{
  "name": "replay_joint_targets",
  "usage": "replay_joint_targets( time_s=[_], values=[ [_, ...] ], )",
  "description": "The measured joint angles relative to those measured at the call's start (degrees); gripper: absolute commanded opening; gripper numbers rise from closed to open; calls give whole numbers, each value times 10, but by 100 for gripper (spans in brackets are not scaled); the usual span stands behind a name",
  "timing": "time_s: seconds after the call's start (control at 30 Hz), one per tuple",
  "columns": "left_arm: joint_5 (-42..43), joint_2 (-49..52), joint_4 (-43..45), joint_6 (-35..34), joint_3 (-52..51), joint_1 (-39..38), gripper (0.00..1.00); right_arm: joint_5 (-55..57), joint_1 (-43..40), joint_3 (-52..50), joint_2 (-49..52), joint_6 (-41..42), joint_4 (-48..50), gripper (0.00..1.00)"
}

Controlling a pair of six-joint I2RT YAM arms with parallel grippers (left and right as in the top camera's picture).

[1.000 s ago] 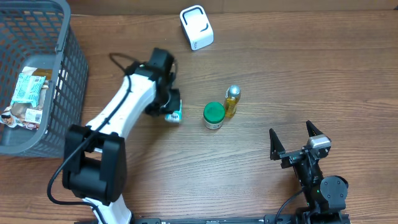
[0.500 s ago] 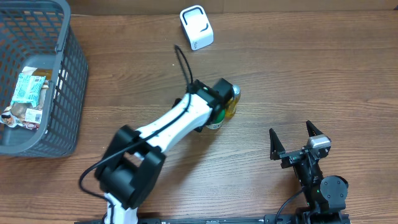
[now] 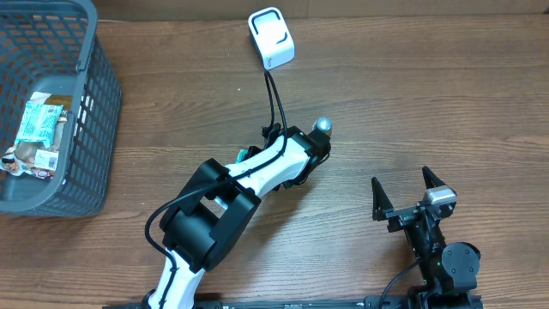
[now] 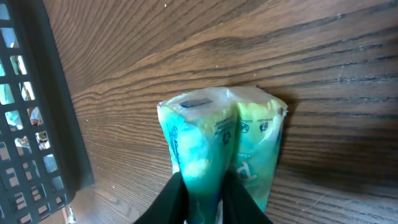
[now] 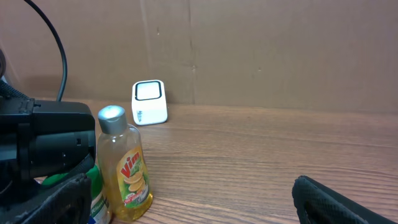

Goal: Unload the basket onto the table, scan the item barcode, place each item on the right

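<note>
Over the middle of the bench (image 3: 446, 103), the left arm (image 3: 266, 167) stretches across w/ its wrist right beside a bottle (image 3: 321, 126) — only the silver cap shows from above. Left fingers (image 4: 208, 200) pinch the lower end of a teal-and-green packet (image 4: 217, 134), one dark finger on each side, so they're narrow and holding it. Packet stands upright in the left wrist view, crumpled at the top, wood grain behind it; can't tell whether it touches the bench. Grey basket (image 4: 28, 124) fills the left edge of that view.

From overhead the basket sits at the far left of the bench w/ a few wrapped items (image 3: 39, 120) inside, well apart from the arm's wrist. White scanner (image 3: 271, 37) stands near the back edge, apart from the bottle. A black cable (image 3: 274, 99) arcs up from the arm toward the scanner's side.

Right fingers (image 3: 401, 182) are spread wide, holding nothing — near the front right of the bench, well apart from bottle and packet. Right wrist view looks across the bench: the bottle is clear yellow w/ a red-lettered label, upright, w/ the left arm's black wrist just to its left. The scanner is further back by the cardboard wall (image 5: 280, 50).
</note>
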Motion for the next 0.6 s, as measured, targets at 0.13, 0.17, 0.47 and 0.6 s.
replay_joint_targets(
  time_s=[0.13,0.17,0.47,0.6],
  values=[
    [7,0,0,0,0,0,21,0,0,0,0,0,0,100],
    [10,0,0,0,0,0,21,0,0,0,0,0,0,100],
    [57,-34,2,0,1,0,27,0,0,0,0,0,0,100],
    [87,-74,22,3,2,0,33,0,0,0,0,1,0,100]
  ],
)
